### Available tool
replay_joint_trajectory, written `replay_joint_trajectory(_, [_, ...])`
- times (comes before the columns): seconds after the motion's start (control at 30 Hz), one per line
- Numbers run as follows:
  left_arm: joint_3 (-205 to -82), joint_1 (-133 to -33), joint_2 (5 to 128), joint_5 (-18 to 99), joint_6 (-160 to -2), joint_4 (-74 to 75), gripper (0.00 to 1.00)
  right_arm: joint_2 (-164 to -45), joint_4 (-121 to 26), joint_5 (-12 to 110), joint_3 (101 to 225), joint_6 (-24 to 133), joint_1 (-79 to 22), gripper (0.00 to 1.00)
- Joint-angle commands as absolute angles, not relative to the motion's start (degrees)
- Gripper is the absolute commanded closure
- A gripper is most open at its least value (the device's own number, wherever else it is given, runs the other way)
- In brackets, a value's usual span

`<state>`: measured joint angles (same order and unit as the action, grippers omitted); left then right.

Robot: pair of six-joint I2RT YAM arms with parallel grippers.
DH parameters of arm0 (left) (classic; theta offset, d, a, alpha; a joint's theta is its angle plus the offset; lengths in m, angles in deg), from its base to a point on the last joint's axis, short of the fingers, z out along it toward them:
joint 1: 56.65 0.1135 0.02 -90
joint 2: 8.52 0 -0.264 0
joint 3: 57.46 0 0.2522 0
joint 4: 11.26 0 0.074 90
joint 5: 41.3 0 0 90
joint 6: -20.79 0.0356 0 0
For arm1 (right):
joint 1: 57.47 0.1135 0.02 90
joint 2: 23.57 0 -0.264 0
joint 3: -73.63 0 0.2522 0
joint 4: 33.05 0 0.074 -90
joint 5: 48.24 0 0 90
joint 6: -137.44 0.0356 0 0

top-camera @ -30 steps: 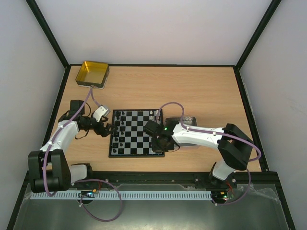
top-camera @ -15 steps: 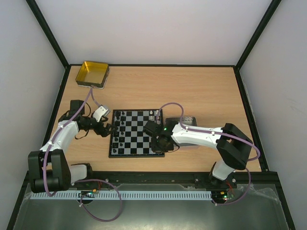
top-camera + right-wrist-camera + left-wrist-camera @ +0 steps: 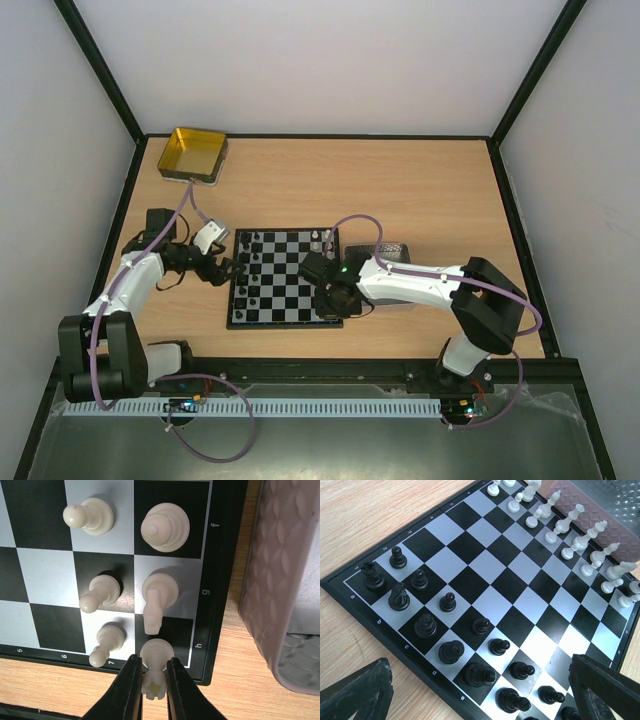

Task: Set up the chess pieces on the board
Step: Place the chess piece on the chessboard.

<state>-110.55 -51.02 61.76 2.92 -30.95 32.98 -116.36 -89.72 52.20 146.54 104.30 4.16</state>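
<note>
Though unclear from above, right gripper [image 3: 152, 667] tight around white rook [image 3: 156, 651]; left gripper [image 3: 477, 662] wide, empty.

Left arm [image 3: 130, 280]: I see it bent at the elbow, with the forearm reaching rightward low over the surface [image 3: 400, 190].
Left jaws: spread wide with nothing between them. In the wrist view, one tip sits in each lower corner.
Right arm [image 3: 415, 282]: stretched leftward from its base, white forearm nearly level, wrist tipped down.
Right jaws: pointing straight down and drawn almost together, with a white piece [image 3: 154, 680] between the tips. I can't tell whether they press on it.
</note>
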Motion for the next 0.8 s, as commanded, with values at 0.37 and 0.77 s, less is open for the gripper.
replay_joint_trajectory(0.37, [-109.89, -51.20, 61.36, 2.54, -30.82, 32.99, 0.05, -118.09, -90.76, 51.18, 147.14, 104.06, 4.58, 0.86])
replay_joint_trajectory(0.77, [-109.99, -51.20, 61.44, 2.55, -30.87, 33.00, 0.04, -117.89, -91.43, 50.15, 148.68, 103.49, 4.61, 0.75])
